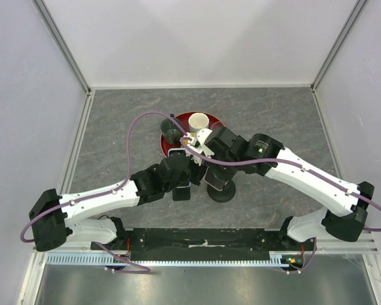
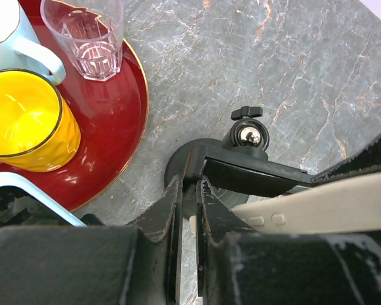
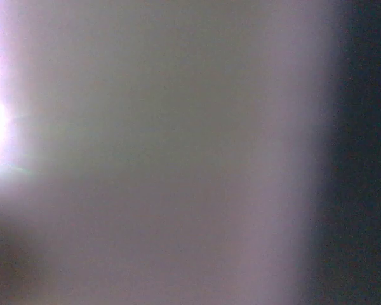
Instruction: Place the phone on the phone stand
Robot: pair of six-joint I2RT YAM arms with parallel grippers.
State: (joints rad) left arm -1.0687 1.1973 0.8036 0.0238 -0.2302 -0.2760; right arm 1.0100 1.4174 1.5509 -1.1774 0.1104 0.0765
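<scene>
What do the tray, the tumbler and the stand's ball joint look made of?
Tray: glossy red lacquer or plastic, with a thin gold rim and soft reflections.
Tumbler: clear faceted glass or acrylic; the tray shows through it.
Ball joint: probably polished metal, with mirror-like highlights.

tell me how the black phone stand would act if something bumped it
The phone stand would probably not tip easily: its round base looks wide and lies flat on the marbled table. A knock higher up may just swivel the bracket, since it rides on a shiny ball joint. It looks rigid apart from that joint.
</scene>
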